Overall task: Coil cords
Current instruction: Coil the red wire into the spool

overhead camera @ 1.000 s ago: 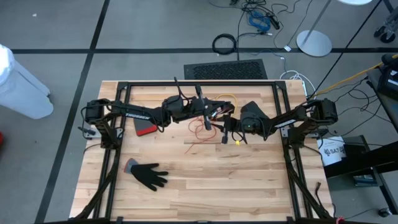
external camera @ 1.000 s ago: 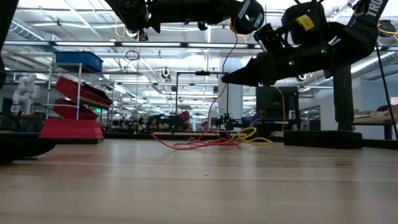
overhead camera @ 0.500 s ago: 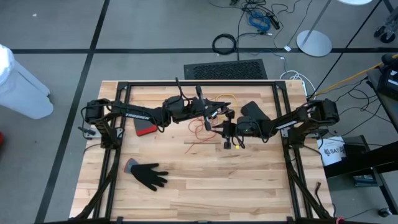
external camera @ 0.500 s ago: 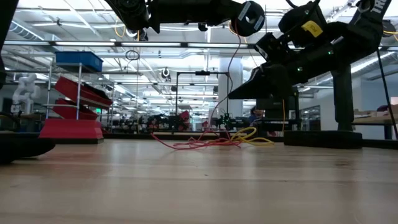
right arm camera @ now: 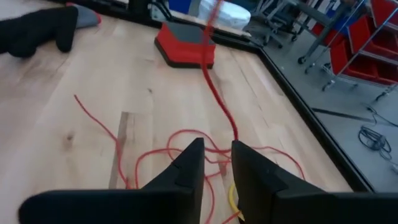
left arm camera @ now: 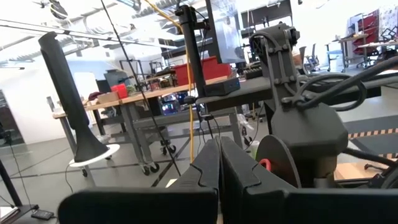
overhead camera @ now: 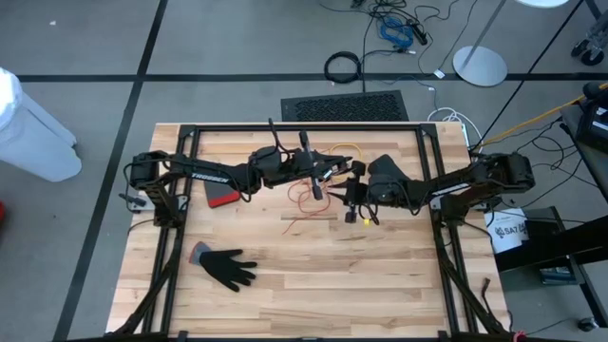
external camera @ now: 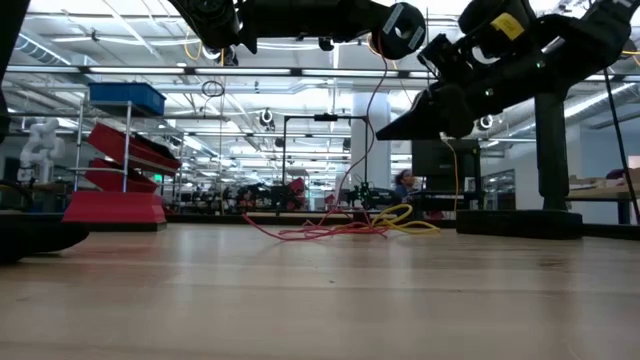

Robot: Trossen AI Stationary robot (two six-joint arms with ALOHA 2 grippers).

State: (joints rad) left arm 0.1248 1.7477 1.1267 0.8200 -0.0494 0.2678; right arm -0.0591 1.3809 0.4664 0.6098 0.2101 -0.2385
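Above the table's far middle, the left gripper (overhead camera: 328,175) hangs raised, fingers pressed together on a red cord (external camera: 372,105) trailing to the tangle (external camera: 345,226) below, while the right gripper (right arm camera: 216,163), slightly parted, hovers over it holding nothing.

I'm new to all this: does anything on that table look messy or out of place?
Yes. A red cord sprawls in loose tangled loops across the table beside a yellow cord, not coiled; one red strand rises toward the arms.
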